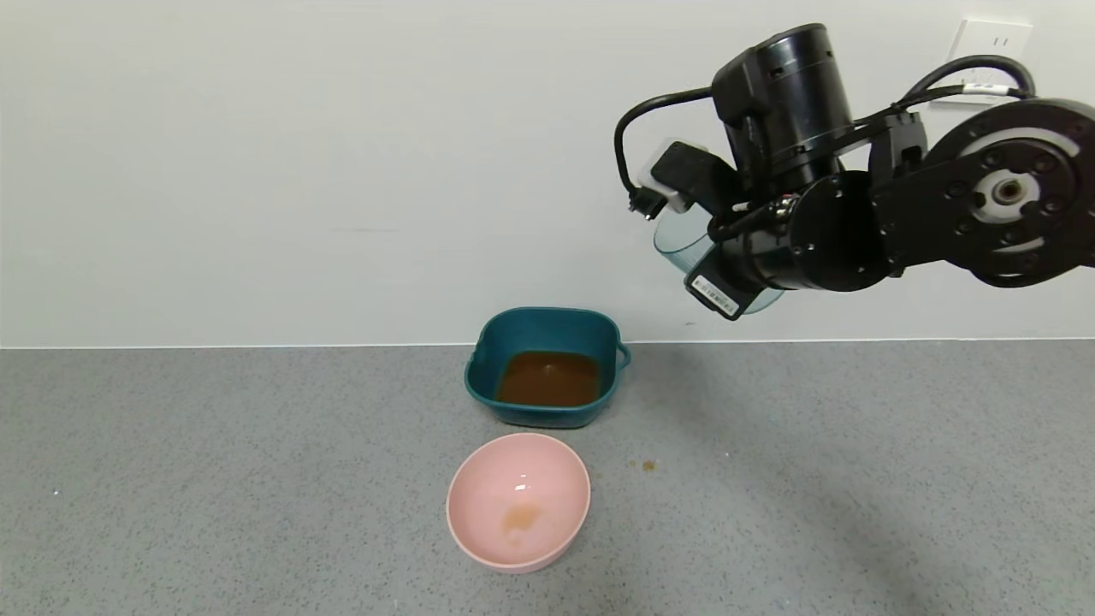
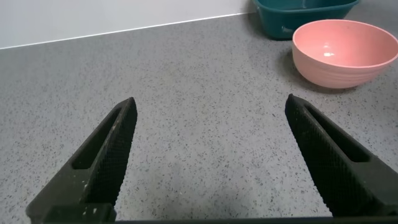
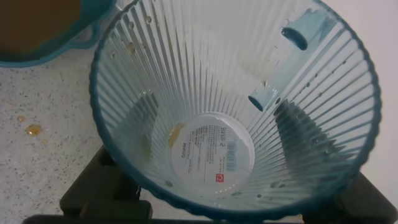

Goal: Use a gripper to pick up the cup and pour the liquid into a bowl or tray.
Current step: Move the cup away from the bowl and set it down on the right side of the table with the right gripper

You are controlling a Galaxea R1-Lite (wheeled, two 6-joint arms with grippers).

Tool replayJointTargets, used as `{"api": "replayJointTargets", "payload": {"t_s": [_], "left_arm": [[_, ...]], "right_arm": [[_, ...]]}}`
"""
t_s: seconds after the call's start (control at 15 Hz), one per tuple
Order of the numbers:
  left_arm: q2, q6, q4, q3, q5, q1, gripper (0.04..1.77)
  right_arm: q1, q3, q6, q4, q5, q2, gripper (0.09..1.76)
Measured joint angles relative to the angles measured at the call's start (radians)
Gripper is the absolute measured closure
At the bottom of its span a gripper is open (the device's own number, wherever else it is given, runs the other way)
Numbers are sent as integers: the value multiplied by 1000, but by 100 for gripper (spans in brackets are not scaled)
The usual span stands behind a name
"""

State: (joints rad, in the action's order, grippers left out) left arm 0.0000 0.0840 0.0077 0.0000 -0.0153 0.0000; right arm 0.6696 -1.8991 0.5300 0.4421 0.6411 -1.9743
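My right gripper [image 1: 714, 257] is shut on the ribbed blue-grey cup [image 1: 682, 244] and holds it tilted, high above the counter, to the right of the teal basin [image 1: 484, 342]. In the right wrist view the cup [image 3: 236, 106] fills the frame and is nearly empty, with only a small orange trace near its base. The orange-brown liquid [image 1: 548, 379] lies in the teal basin, whose edge also shows in the right wrist view [image 3: 56, 53]. My left gripper [image 2: 211, 162] is open and empty, well above bare counter, and out of the head view.
A round pale pink bowl [image 1: 518, 500] with a faint orange smear stands in front of the basin; it also shows in the left wrist view [image 2: 345, 53]. Small orange drops [image 1: 647, 464] lie on the grey counter right of it. A white wall backs the counter.
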Motion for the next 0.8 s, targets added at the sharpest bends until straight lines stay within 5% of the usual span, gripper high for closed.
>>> {"api": "replayJointTargets", "payload": {"t_s": [0.4,0.8], "left_arm": [[0,0,0,0,0,0,9],[0,0,0,0,0,0,9]], "right_arm": [[-90,210,-139,-66,-82,160,50],[-211,632,-150,-509,-179,296,50]]}}
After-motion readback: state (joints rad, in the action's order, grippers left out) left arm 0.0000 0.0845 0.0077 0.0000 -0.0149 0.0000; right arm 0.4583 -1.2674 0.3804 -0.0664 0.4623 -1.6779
